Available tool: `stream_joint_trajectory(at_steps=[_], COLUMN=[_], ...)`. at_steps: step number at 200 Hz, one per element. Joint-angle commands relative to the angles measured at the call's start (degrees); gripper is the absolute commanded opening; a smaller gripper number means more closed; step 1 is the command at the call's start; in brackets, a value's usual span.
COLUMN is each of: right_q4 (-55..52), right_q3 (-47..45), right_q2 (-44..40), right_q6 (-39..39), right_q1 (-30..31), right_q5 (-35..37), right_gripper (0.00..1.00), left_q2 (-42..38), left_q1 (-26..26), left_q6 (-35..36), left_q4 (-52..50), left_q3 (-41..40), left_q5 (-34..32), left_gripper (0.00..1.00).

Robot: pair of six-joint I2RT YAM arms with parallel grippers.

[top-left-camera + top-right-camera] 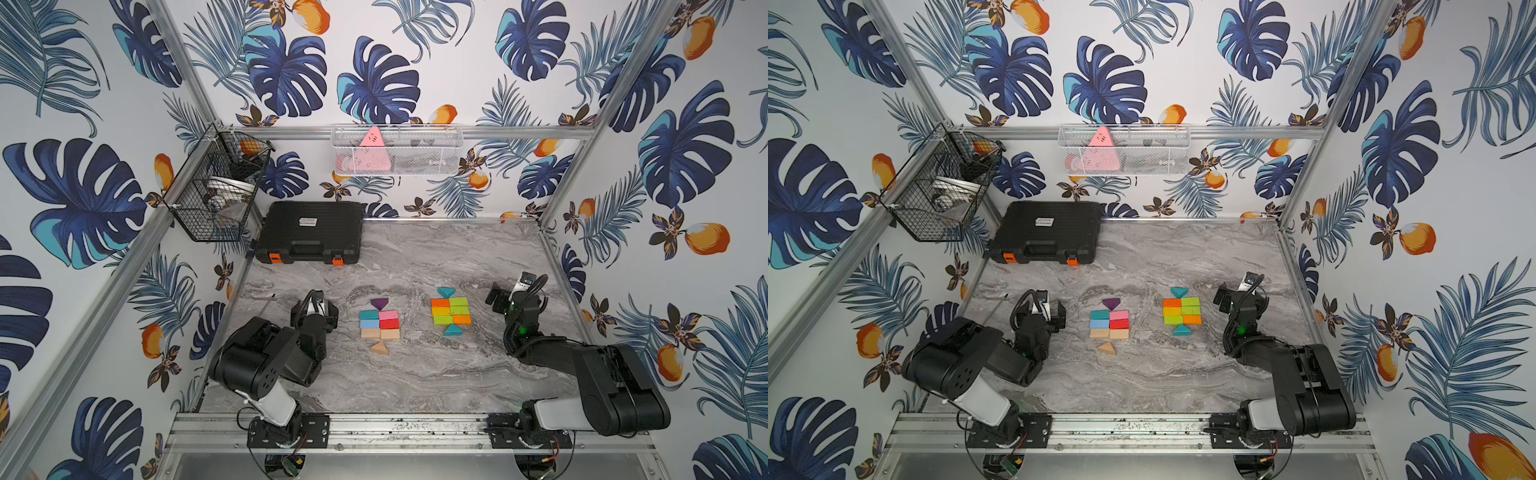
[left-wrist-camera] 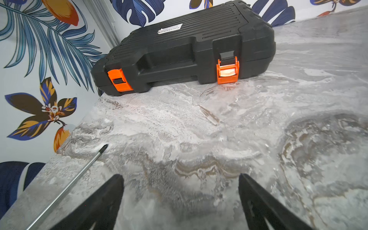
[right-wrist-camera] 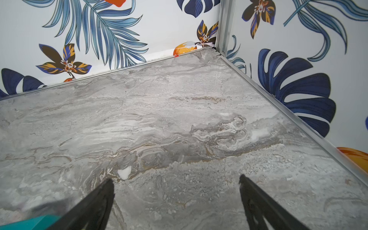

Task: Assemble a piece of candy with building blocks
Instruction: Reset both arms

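I see left gripper (image 2: 180, 177) and right gripper (image 3: 176, 179) released, empty, over the tabletop (image 3: 159, 119). Between them lie the building blocks (image 1: 389, 323): a red-teal group (image 1: 1119, 323) nearer the left gripper, a green-orange group (image 1: 459, 310) nearer the right gripper.

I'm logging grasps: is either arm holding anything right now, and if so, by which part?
Nothing is held. The left gripper and right gripper both show jaws wide apart with nothing between them.
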Motion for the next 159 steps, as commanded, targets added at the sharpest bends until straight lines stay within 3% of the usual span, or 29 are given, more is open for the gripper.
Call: stream_joint_trajectory(at_steps=[1, 23, 48, 68, 83, 87, 97, 116, 131, 159], right_q4=[8.2, 14.3, 40.8, 13.1, 18.3, 15.1, 5.5, 12.5, 7.8, 10.0], right_q3=[-3.4, -4.4, -6.9, 0.8, 2.6, 3.2, 5.7, 4.2, 5.1, 4.6], right_q2=[-0.9, 3.1, 21.3, 13.3, 17.7, 16.7, 14.3, 16.2, 14.6, 15.3], right_q6=[-4.5, -4.6, -8.8, -4.7, -6.0, -4.8, -1.8, -2.9, -2.5, -3.7], right_q1=[-0.4, -0.8, -0.6, -1.7, -2.5, -3.1, -5.8, -7.0, -7.0, -6.4], right_q5=[0.5, 1.8, -0.6, -1.5, -1.5, -2.0, -6.1, -7.9, -8.0, -8.8], right_gripper=[1.00, 1.00, 1.00, 1.00, 1.00, 1.00, 1.00, 1.00, 1.00, 1.00], left_q2=[-0.3, 0.8, 0.1, -0.3, -0.5, -0.6, -0.6, -0.8, -0.9, -1.0], left_q1=[1.5, 2.9, 4.7, 6.6, 8.3, 8.9, 10.0, 10.1, 10.1, 10.0], left_q6=[0.1, -0.1, -1.0, -2.3, -2.9, -3.3, -3.9, -4.0, -3.9, -3.9], left_q4=[3.8, -0.6, -6.4, -11.3, -14.1, -15.0, -15.9, -15.5, -15.8, -15.7], left_q3=[2.7, 5.8, 7.9, 10.2, 11.4, 11.8, 12.3, 12.0, 12.2, 12.1], left_q5=[4.8, 7.0, 10.5, 13.4, 16.7, 17.7, 19.9, 19.9, 20.2, 20.2], left_gripper=[0.95, 0.95, 0.93, 0.91, 0.92, 0.98, 0.99, 0.99, 0.99, 0.99])
